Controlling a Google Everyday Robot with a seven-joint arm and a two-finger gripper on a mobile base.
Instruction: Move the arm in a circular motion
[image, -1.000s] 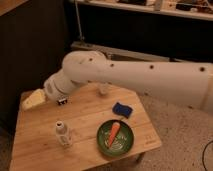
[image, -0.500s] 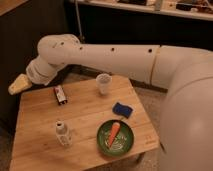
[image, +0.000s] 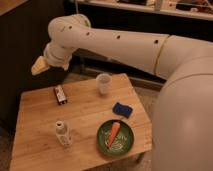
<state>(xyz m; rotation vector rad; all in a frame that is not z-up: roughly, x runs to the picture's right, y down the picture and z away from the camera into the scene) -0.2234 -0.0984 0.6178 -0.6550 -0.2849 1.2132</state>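
White and glossy, the arm (image: 120, 45) fills the right side and upper middle of the view. Its thick rounded segments are dotted with small dark holes, and it bends at a bulbous joint before turning down to the left. It ends in a cream-yellow, pointed hand (image: 39, 65). That hand hangs in the air past the rear left corner of the tabletop (image: 85, 115), against a dark backdrop and touching nothing. Whether it is open or closed cannot be told, and nothing shows in it.

Pale wooden planks make up the tabletop. On it stand a small white bottle (image: 61, 134) near the front left and a translucent cup (image: 103, 83) at the back. A dark oblong packet (image: 60, 94) lies below the hand, and a blue sponge (image: 122, 109) lies just behind a round green plate (image: 100, 141) bearing an orange carrot (image: 114, 133).
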